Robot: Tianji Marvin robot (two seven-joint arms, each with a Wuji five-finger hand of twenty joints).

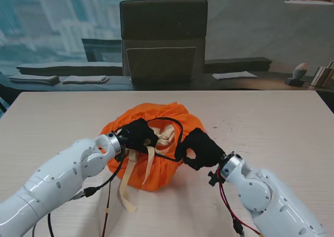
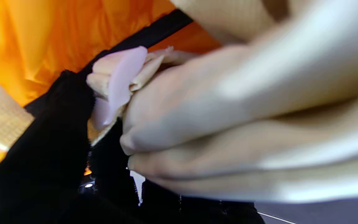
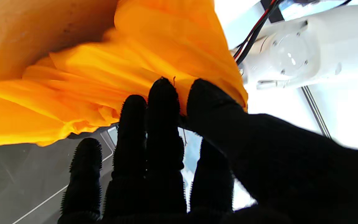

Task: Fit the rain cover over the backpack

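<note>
An orange rain cover [image 1: 167,169] bunches around a beige backpack [image 1: 166,135] in the middle of the table. Its black elastic edge [image 1: 175,123] loops from one hand to the other. My left hand [image 1: 138,135], in a black glove, is closed at the left end of that loop, over the backpack's open side. Up close, its fingers [image 2: 57,130] curl beside beige straps [image 2: 228,109], orange cover [image 2: 42,37] and the black edge [image 2: 154,34]. At the cover's right side my right hand [image 1: 201,148] pinches the cover [image 3: 104,81] between thumb and fingers [image 3: 163,99].
Beige straps [image 1: 125,190] trail from the backpack toward me on the pale wooden table [image 1: 271,122]. Cables [image 1: 107,205] hang under my left forearm. A dark chair [image 1: 163,38] stands beyond the far edge, with papers [image 1: 235,75] on the desk in front of it.
</note>
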